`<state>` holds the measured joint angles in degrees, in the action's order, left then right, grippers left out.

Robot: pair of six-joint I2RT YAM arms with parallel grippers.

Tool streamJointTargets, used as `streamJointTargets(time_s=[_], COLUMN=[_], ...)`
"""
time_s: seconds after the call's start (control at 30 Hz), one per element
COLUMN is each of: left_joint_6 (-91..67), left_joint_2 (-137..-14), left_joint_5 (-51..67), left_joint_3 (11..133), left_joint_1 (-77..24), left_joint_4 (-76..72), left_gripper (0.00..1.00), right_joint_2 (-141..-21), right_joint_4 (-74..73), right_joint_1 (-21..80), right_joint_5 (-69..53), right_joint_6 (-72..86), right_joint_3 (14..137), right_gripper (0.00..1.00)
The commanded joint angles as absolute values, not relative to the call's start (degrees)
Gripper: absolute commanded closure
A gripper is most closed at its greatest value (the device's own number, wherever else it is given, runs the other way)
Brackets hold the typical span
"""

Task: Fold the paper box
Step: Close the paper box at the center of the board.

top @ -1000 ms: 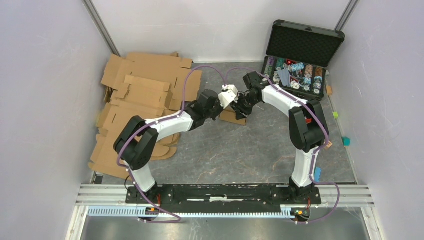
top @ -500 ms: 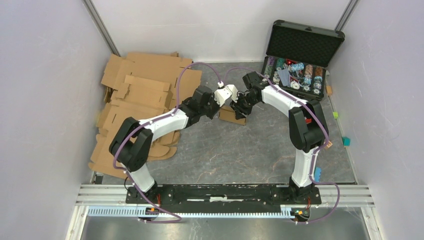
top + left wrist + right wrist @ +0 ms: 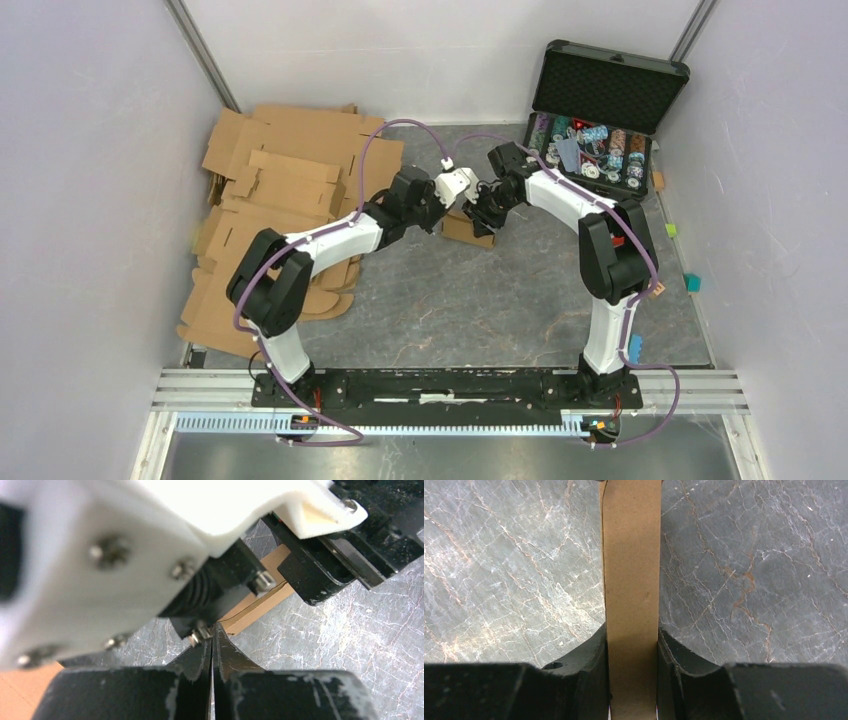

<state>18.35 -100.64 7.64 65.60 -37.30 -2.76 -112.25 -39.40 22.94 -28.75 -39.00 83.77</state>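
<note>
Got the paper box (image 3: 466, 229) out at the middle of the table (image 3: 480, 300), between the cardboard sheets (image 3: 290, 170) and the black case (image 3: 610, 95), pinched in the right gripper (image 3: 632, 640). Clamped snug on both faces going by the wrist view, with plain brown card running straight up between the pads. Left gripper (image 3: 213, 632) squeezed closed on nothing, tips pressed together, hovering right beside the other gripper with a box edge just past them. Can't tell from here whether touching the card or not.

Reckon the folding only partway done, flaps hard to make out under the two wrists.

Plenty to go wrong though:
- Could easily knock fingers together by poking at a flap with closed tips this close to the other arm
- Could twist the box out of the grip, or crease a wall instead of the fold line, by pushing too hard against a hold on one side only
- Might snag the purple cable (image 3: 400, 125) looping over both wrists

Better to go slow and press near the fold
</note>
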Motion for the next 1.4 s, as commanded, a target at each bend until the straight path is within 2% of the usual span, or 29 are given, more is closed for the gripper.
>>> streamJointTargets(time_s=[0.0, 0.43, 0.6, 0.77, 0.8, 0.9, 0.97, 1.1, 1.23, 1.37], left_joint_6=[16.71, 4.17, -2.03, -11.43, -12.84, -16.62, -20.61, -19.61, -25.53, -32.61], left_joint_2=[-101.92, -98.83, -91.44, -86.16, -86.29, -87.26, -87.92, -87.57, -90.63, -87.12], left_joint_5=[9.25, 16.56, 17.77, 21.94, 23.43, 29.09, 30.72, 33.49, 28.61, 22.63], left_joint_3=[69.04, 66.93, 54.27, 35.01, 31.95, 24.69, 23.54, 23.09, 17.98, 16.79], left_joint_1=[-37.03, -33.01, -30.39, -24.77, -24.01, -22.74, -21.95, -21.0, -20.68, -20.39], left_joint_4=[-3.87, -11.02, -23.19, -46.81, -51.57, -64.73, -71.24, -73.41, -89.09, -89.16], left_gripper=[0.98, 0.98, 0.69, 0.54, 0.43, 0.23, 0.01, 0.0, 0.0, 0.0], right_joint_2=[-111.6, -111.79, -111.03, -111.71, -111.84, -110.14, -107.15, -101.79, -93.63, -84.47], right_joint_4=[-38.67, -38.11, -37.15, -38.39, -39.27, -37.65, -34.29, -24.49, -11.96, -0.72], right_joint_1=[23.62, 23.77, 23.9, 23.94, 24.1, 24.08, 24.02, 24.07, 24.02, 23.99], right_joint_5=[-31.09, -31.23, -32.06, -36.5, -37.35, -37.95, -41.13, -44.93, -44.11, -43.86], right_joint_6=[-39.99, -40.68, -41.17, -41.4, -41.11, -38.08, -36.59, -27.59, -17.52, -8.32], right_joint_3=[84.46, 84.64, 84.02, 85.73, 86.28, 84.4, 79.93, 71.71, 61.98, 54.1], right_gripper=[0.73, 0.73, 0.74, 0.73, 0.73, 0.76, 0.75, 0.79, 0.8, 0.8])
